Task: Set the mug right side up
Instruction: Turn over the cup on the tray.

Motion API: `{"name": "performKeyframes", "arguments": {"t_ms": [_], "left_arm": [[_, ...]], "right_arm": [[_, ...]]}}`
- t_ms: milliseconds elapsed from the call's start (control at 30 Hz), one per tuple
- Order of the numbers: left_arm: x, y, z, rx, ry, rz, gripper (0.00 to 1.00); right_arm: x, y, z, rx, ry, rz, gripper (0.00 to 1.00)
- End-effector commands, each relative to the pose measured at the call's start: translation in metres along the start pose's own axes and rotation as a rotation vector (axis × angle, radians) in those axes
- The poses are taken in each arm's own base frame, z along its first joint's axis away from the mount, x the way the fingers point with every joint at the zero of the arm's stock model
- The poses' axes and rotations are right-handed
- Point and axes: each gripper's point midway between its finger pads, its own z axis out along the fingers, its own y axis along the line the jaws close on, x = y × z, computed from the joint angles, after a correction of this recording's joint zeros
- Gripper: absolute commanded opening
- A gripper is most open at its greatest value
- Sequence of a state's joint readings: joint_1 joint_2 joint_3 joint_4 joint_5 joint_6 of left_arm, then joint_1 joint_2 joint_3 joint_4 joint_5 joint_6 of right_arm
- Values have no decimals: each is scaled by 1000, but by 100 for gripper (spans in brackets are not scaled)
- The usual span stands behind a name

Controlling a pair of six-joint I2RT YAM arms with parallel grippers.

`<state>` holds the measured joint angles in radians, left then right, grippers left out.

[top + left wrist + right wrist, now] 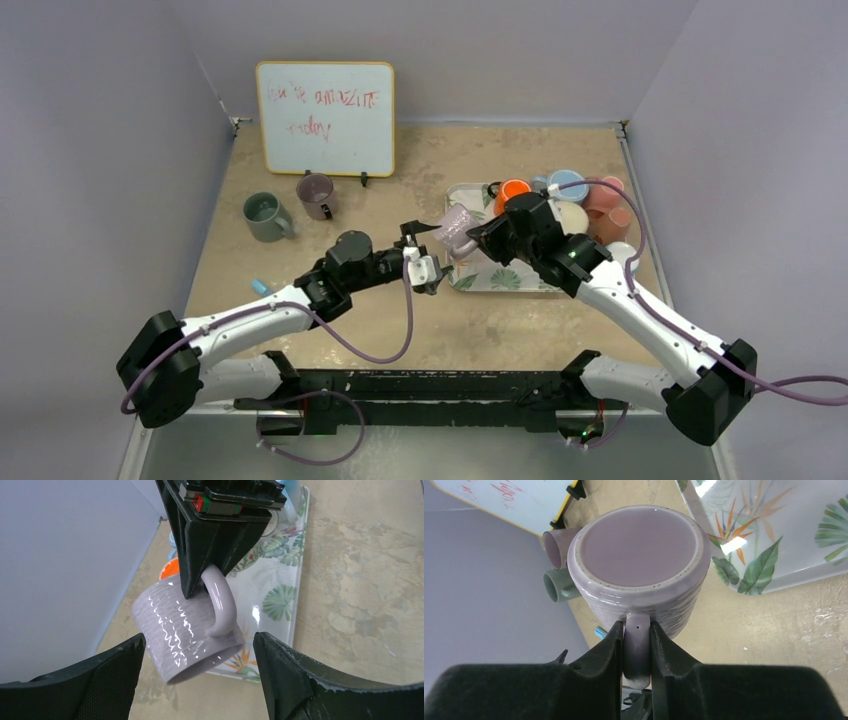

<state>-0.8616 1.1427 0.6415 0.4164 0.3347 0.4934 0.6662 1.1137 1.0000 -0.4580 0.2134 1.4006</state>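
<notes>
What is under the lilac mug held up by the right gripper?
Below the lilac mug, the edge of the leaf-print tray and bare table show. The mug hides the spot straight beneath it.

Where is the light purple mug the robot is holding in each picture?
Top external: ribbed lilac mug near the middle, at the leaf-print tray's left edge.
Left wrist: mug in the centre, tilted.
Right wrist: mug upper centre, base facing us.
Shared landmark: the tray.

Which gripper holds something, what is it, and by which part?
The right gripper holds the mug by its handle. The left gripper is open and holds nothing.
</notes>
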Motion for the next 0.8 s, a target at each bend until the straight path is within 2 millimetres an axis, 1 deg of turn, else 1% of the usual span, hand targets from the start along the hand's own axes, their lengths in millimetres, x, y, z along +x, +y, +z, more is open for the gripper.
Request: {"name": "performKeyframes", "arguments": {"t_ms": [0, 67, 167, 267, 367, 567, 767], "left_arm": [[-31, 25, 14, -104, -120, 136, 77], [-31, 24, 21, -98, -126, 155, 76], [-21, 23, 29, -113, -118, 176, 74], [-16, 20, 30, -121, -121, 196, 72], [-15, 22, 31, -154, -127, 212, 71], [-18, 21, 35, -183, -151, 263, 64], [-12, 17, 38, -182, -144, 301, 58]], "right_arm": [[-16, 63, -33, -237, -19, 104, 0], [-13, 64, -34, -247, -2, 111, 0], [-11, 66, -35, -256, 13, 121, 0], [-10, 65, -37, -261, 18, 135, 0], [-11, 65, -38, -267, 16, 150, 0], [-7, 68, -39, -287, 55, 192, 0], [-4, 73, -41, -305, 84, 211, 0]]}}
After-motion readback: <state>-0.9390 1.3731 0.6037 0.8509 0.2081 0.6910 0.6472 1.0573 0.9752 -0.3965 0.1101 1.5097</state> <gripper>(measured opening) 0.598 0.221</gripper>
